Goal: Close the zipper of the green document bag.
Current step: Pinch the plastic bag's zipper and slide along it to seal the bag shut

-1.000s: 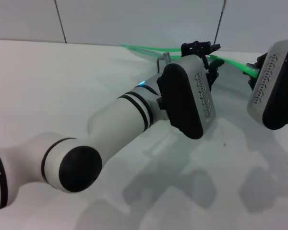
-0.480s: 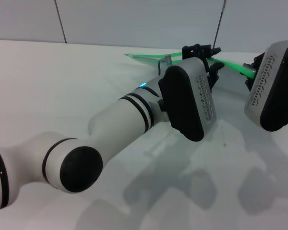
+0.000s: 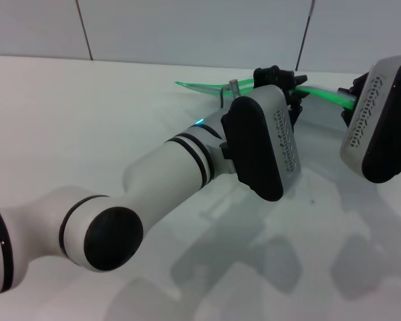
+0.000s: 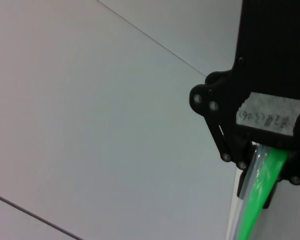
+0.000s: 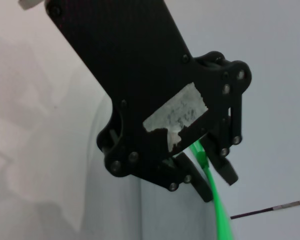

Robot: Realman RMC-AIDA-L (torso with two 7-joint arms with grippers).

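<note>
From the head view, my own left arm [image 3: 167, 170] stood in the way of most of the work: it ran from 8 o'clock up toward 1 o'clock across the white surface [image 3: 87, 114], and its dark wrist housing [image 3: 257, 147] covered the ground beneath the zipper [image 3: 200, 86]. The zipper showed there only as a thin bright green line lifted off the surface at 12 to 2 o'clock, in front of the pale wall [image 3: 187, 30]. My left fingers [image 3: 279, 75] sat on that line at 1 o'clock. My right fingers [image 3: 353, 93] were at 2 o'clock, largely hidden behind the right wrist housing [image 3: 381, 120], which was cut off by the frame's edge. Of the green document bag little could be made out from the head. The left wrist view gave what the head could not: the left fingers [image 4: 266, 167] were still closing on the green strip, with a clear, pale edge of the pouch beside it. The right wrist view showed the right fingers [image 5: 202, 161] clamped on the zipper [image 5: 217, 205], and a blue-grey sheet below them that looked to be the green document bag [image 5: 160, 215]. I could not make out the slider in any view.
</note>
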